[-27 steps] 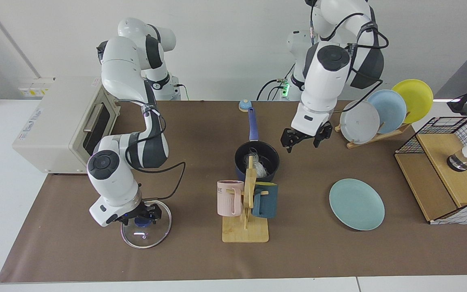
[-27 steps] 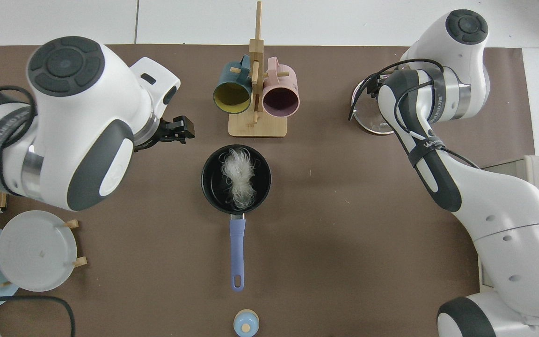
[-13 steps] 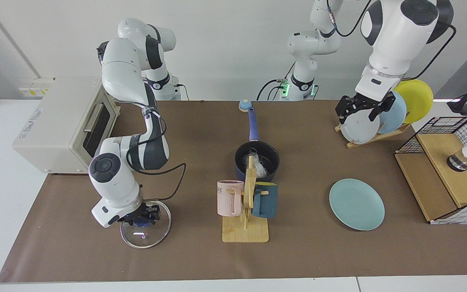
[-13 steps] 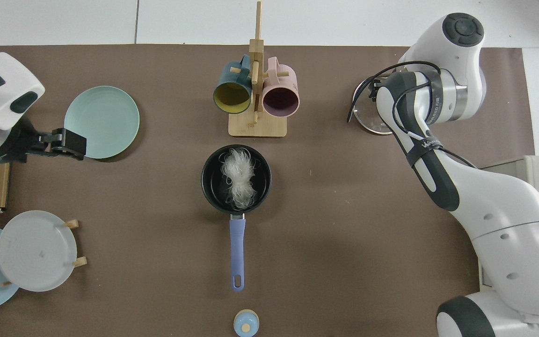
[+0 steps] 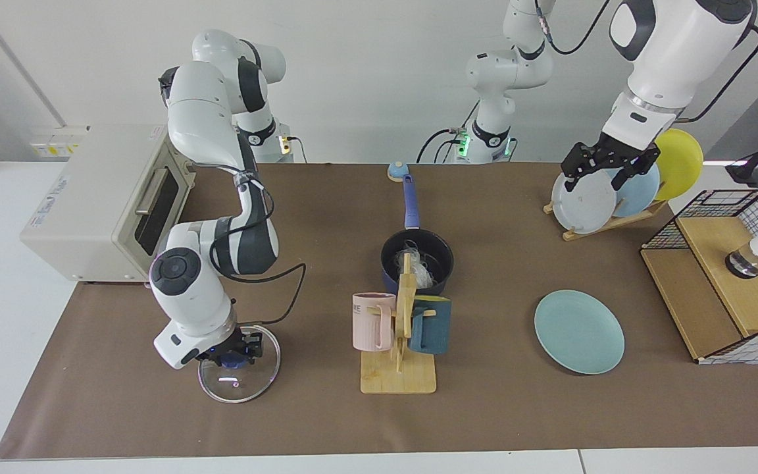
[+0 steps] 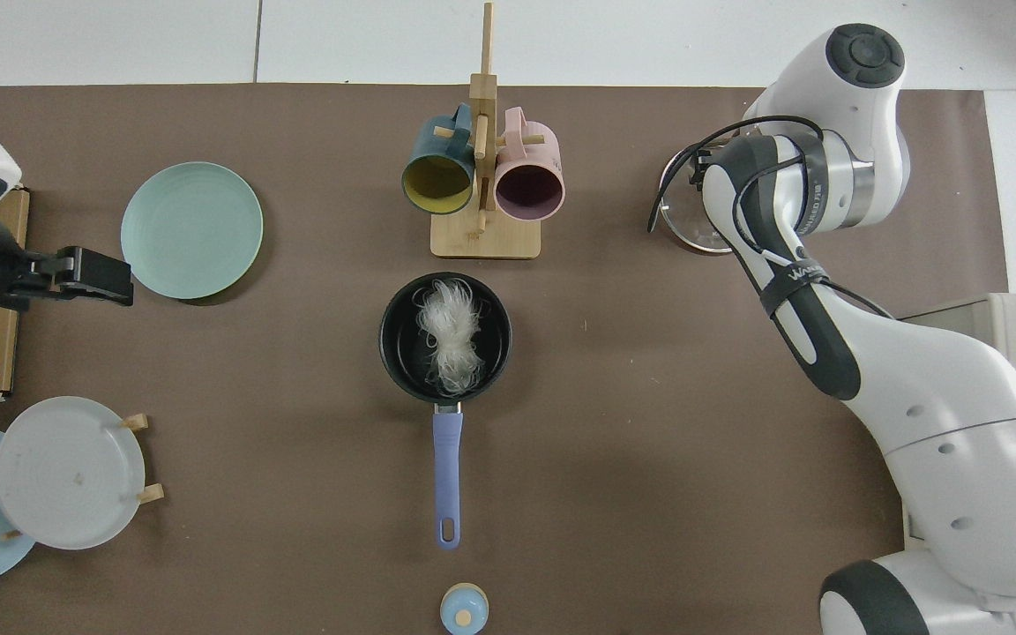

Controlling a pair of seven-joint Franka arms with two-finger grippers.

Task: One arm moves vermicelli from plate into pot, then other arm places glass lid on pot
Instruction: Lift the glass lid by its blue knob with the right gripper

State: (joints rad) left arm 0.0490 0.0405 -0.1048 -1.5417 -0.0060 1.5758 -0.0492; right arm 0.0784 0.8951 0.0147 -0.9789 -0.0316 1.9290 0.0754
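both arms are glossy white shells with rounded, swollen links and dark grey bands at the joints. each elbow ends in a flat dark grey round cap ringed with shallow segments. black cables loop loosely along the outside of the forearms, strapped down by a black band with white lettering. a metal ring sits at each wrist. the left pincer (image 5: 611, 165) and right pincer (image 5: 234, 350) are black, blocky and two-fingered.
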